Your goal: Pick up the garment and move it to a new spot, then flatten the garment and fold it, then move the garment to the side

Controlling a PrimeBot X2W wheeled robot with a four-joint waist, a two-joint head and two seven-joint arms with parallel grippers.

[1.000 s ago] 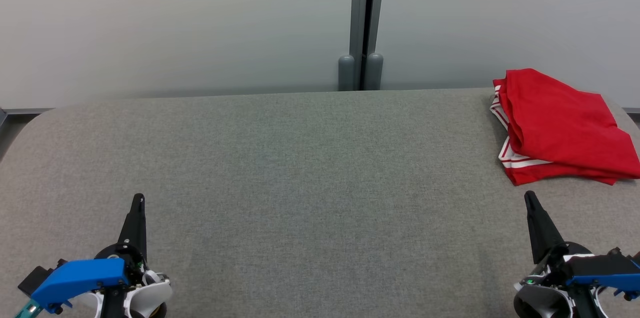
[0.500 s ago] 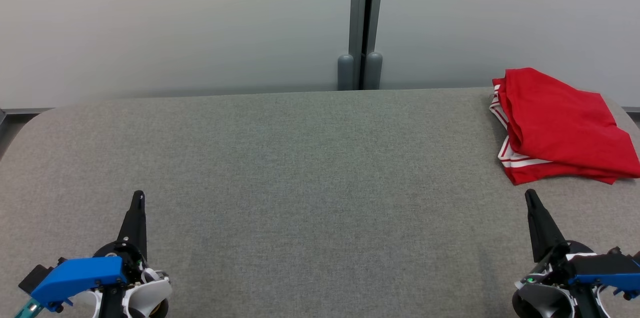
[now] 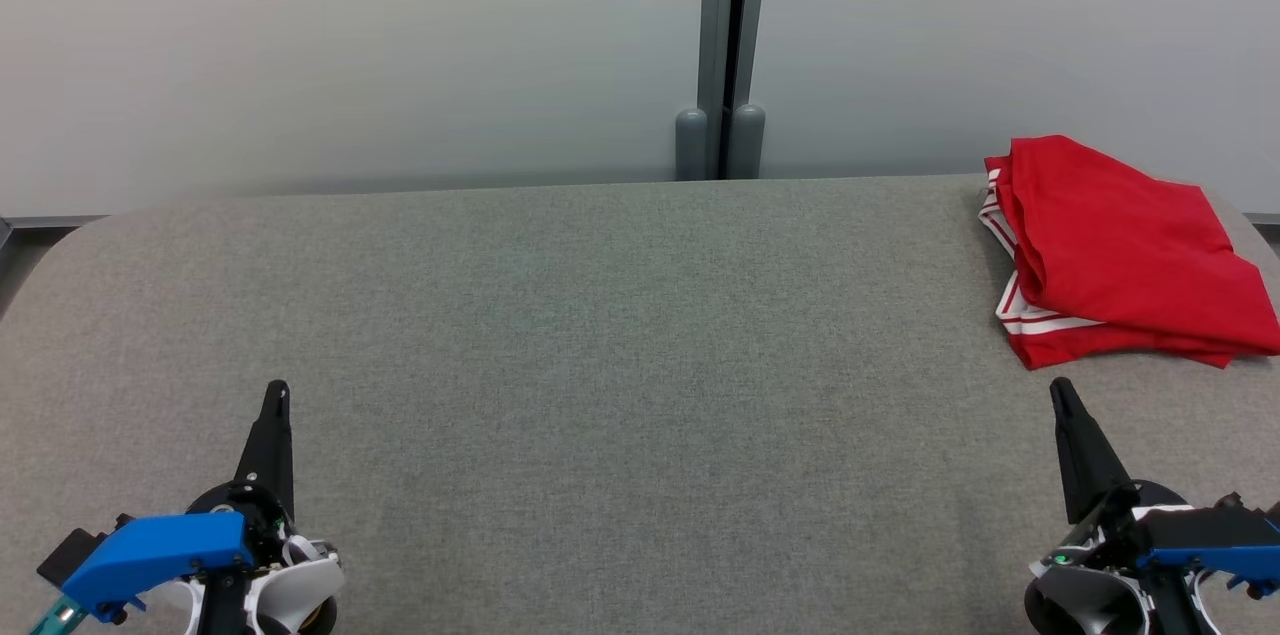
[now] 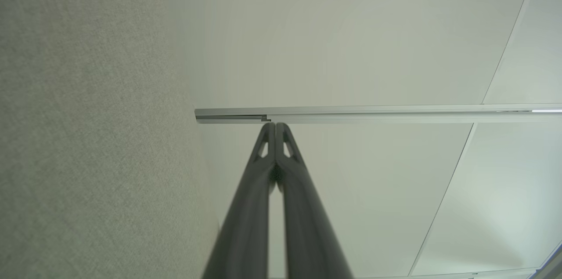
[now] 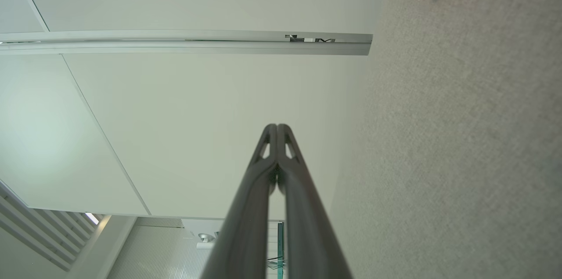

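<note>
At the far right of the grey tabletop (image 3: 600, 315) lies the red garment (image 3: 1120, 255), seemingly folded, long side running left to right, just beyond the right pincer (image 3: 1061, 389); the left pincer (image 3: 278, 392) is well apart. Both pincers are pressed together, empty.

A: Where's the garment (image 3: 1120, 255)?
B: On the table (image 3: 600, 315), far right corner, ahead of right gripper (image 3: 1057, 391). Left gripper (image 3: 277, 394) front left, well apart. Post (image 3: 722, 45) behind table, centre.
</note>
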